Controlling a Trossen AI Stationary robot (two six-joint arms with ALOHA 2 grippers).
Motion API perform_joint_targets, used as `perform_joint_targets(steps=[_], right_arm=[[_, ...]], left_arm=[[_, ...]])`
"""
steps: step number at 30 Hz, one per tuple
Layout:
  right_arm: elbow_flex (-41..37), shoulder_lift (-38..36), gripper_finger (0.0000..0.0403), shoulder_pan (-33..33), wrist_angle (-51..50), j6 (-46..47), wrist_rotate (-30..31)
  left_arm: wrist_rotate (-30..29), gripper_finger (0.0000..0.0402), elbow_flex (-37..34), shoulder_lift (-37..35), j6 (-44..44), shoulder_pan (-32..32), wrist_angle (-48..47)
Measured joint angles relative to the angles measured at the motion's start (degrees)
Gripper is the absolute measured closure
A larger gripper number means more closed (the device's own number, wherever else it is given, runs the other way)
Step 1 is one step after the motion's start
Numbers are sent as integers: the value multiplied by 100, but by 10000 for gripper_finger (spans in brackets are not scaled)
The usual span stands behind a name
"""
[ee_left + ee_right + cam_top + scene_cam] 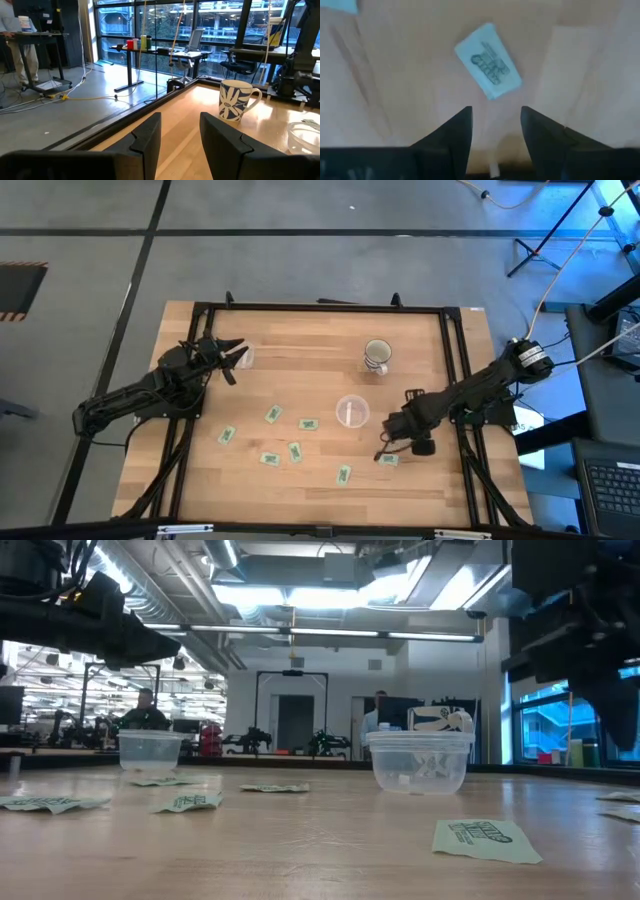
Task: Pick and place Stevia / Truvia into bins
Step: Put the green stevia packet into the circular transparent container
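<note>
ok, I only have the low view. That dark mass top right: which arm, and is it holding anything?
Observer: That is the right gripper. The right wrist view shows its jaws open and empty, with a sachet lying flat on the wood just ahead of them.
Operator: And the left?
Observer: In the high view the left gripper sits at the far left of the table, beside a clear cup. The left wrist view shows its jaws open with nothing between them.
Operator: How many packets are still out?
Observer: From above I count seven loose sachets on the wood, including the one at the right gripper.
</note>
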Motion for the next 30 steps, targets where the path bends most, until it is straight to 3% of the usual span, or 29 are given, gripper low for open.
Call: perform_joint_targets(steps=[15,30], right_arm=[[-105,20,232,-1,879,-1752,15],[-617,20,232,-2,1340,-1854,-5]], left_arm=[[0,272,-2,0,0,-2,0],[0,272,-2,0,0,-1,0]])
